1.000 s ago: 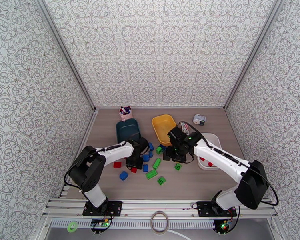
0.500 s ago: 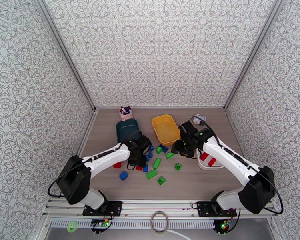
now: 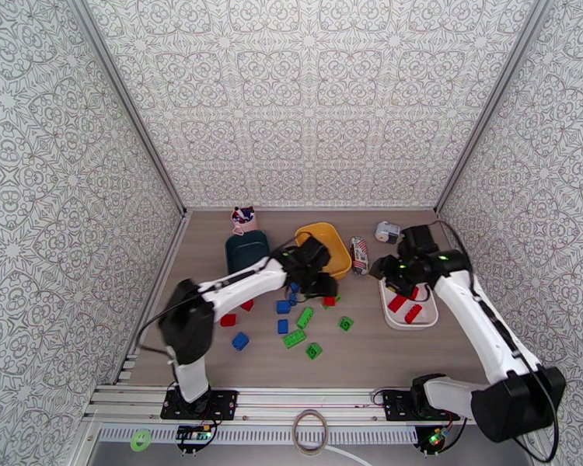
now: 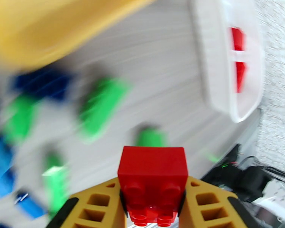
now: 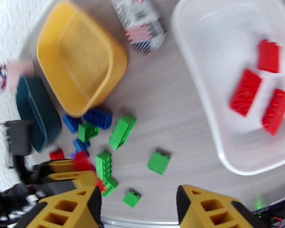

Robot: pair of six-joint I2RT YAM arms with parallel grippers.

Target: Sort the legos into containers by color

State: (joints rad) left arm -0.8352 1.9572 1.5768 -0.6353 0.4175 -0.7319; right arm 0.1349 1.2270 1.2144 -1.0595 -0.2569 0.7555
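Observation:
My left gripper [image 4: 153, 209] is shut on a red brick [image 4: 153, 179], held above the table between the yellow bin [image 3: 336, 241] and the white bin [image 3: 406, 326]. In the top view that gripper [image 3: 323, 289] sits by the yellow bin's near edge. My right gripper [image 5: 138, 209] is open and empty, hovering at the white bin's left rim [image 5: 195, 122]; three red bricks [image 5: 246, 92] lie inside. Green bricks [image 3: 305, 318], blue bricks [image 3: 283, 326] and red bricks [image 3: 228, 320] are scattered mid-table. The teal bin [image 3: 245, 250] stands at the back left.
A patterned cylindrical packet [image 3: 359, 255] lies between the yellow and white bins. A white-grey gadget [image 3: 387, 231] sits at the back right, and a pink-and-navy toy [image 3: 245, 219] behind the teal bin. Patterned walls close in three sides.
My left arm swung right from the brick pile toward the yellow bin, carrying the red brick. My right arm moved right and back to the white bin.

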